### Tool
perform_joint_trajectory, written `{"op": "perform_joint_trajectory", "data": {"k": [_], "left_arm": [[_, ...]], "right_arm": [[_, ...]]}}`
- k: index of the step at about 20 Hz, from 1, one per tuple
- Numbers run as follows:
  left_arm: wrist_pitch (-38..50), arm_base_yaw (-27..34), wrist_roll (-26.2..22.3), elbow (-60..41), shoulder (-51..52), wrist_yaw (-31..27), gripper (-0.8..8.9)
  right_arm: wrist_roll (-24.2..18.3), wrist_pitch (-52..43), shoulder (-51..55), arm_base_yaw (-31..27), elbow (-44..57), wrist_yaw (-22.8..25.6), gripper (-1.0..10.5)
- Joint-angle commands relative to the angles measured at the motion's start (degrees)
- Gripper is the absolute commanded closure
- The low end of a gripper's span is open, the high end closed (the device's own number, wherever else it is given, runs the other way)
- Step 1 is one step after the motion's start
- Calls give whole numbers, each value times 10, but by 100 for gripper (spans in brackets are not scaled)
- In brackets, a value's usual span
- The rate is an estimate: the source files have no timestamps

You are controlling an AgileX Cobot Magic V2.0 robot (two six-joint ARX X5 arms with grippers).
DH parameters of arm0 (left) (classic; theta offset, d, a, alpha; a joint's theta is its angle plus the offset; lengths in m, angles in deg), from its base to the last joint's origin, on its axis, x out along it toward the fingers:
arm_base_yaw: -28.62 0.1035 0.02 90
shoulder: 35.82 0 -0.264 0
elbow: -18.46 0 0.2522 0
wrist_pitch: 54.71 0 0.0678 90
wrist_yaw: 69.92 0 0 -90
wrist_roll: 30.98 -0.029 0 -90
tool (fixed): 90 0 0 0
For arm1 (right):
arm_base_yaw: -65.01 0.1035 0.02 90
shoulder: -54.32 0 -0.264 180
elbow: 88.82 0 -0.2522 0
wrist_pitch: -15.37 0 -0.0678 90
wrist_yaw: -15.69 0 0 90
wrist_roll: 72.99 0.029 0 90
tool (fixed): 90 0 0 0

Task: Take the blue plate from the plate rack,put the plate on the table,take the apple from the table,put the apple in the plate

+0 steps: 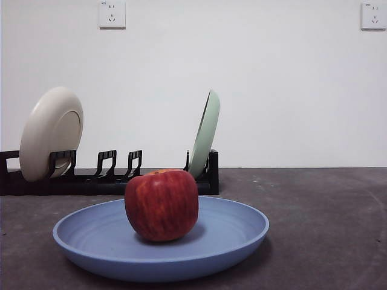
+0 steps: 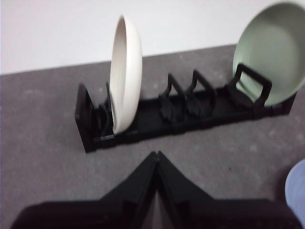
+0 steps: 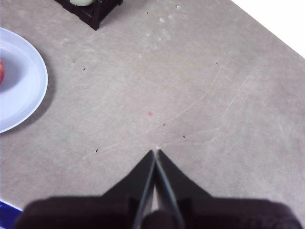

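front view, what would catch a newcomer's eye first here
The red apple sits in the middle of the blue plate, which lies flat on the table close to the camera. Behind them the black rack holds a cream plate at one end and a pale green plate at the other, with free slots between.

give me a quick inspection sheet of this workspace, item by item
surface: dark grey speckled table, faint scratches and small specks in the right wrist view
job's things: apple sits upright in the blue plate, which lies flat on the table in front of the plate rack
clutter: cream-white plate at one end of the rack, pale green plate at the other, middle slots vacant
grippers: left pincer shut, facing the rack, holding nothing; right pincer shut over bare table beside the blue plate
cables: nothing seen
surroundings: white wall with two sockets
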Motion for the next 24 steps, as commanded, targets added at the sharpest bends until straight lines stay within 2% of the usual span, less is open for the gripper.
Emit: {"op": "perform_joint_trajectory", "data": {"k": [1,7,24], "left_arm": [[38,2,4,-49,33,3,817],[42,2,14,-120,142,3,817],[11,2,3,-145,166,-9,817]], "right_arm": [[0,12,0,1,-2,2,945],[0,12,0,1,-2,2,946],[0,12,0,1,-2,2,945]]}}
